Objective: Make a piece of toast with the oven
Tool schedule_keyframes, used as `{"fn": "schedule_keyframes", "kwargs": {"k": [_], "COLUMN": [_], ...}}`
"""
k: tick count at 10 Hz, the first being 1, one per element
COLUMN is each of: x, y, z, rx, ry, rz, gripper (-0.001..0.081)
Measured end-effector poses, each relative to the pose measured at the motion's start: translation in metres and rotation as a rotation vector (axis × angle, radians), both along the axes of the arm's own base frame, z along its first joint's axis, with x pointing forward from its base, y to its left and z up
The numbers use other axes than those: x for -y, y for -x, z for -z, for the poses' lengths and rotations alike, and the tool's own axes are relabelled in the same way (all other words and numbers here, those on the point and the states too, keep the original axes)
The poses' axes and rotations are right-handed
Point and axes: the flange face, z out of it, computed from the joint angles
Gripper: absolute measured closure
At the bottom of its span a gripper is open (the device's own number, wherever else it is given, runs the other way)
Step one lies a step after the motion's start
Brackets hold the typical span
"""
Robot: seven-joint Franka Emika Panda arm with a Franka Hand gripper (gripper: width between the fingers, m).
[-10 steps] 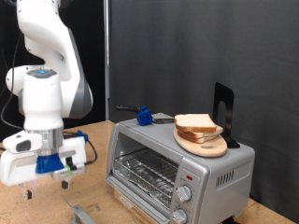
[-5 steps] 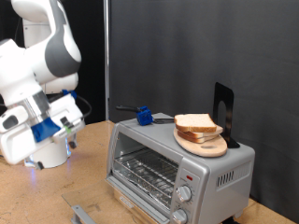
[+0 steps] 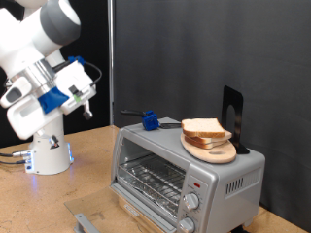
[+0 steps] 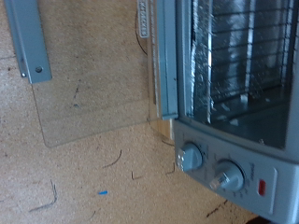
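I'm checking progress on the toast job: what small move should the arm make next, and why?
Probably swing toward the bread on the wooden plate atop the oven. The oven door already lies open, the rack looks bare, and the gripper is raised at the exterior view's left, holding nothing visible.

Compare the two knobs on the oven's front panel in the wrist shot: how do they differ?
On the oven, the knob nearer the door looks smaller and sits close to the door's corner; the other knob looks larger and sits closer to the red light. Both are round, silver-grey, with a raised grip bar.
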Motion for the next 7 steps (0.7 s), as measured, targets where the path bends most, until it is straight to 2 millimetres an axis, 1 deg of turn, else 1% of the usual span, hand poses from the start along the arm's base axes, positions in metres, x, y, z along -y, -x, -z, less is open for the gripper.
{"fn": "schedule_keyframes", "kwargs": {"k": [1, 2, 3, 4, 6, 7], "x": [-0.006, -0.005, -0.01, -0.021, -0.048, -0.063], "y": [-0.001, 0.0, 0.0, -0.003, -0.009, -0.008], "z": [-0.009, -0.007, -0.007, -0.014, -0.036, -0.046], "rx": [-0.009, -0.006, -0.003, 0.016, 0.118, 0.161], "ry": [-0.005, -0.001, -0.015, -0.038, -0.075, -0.064], "rz": [0.03, 0.02, -0.023, -0.113, -0.266, -0.385], "gripper": [0.0124, 0.0124, 0.0124, 0.0124, 0.0124, 0.0124]}}
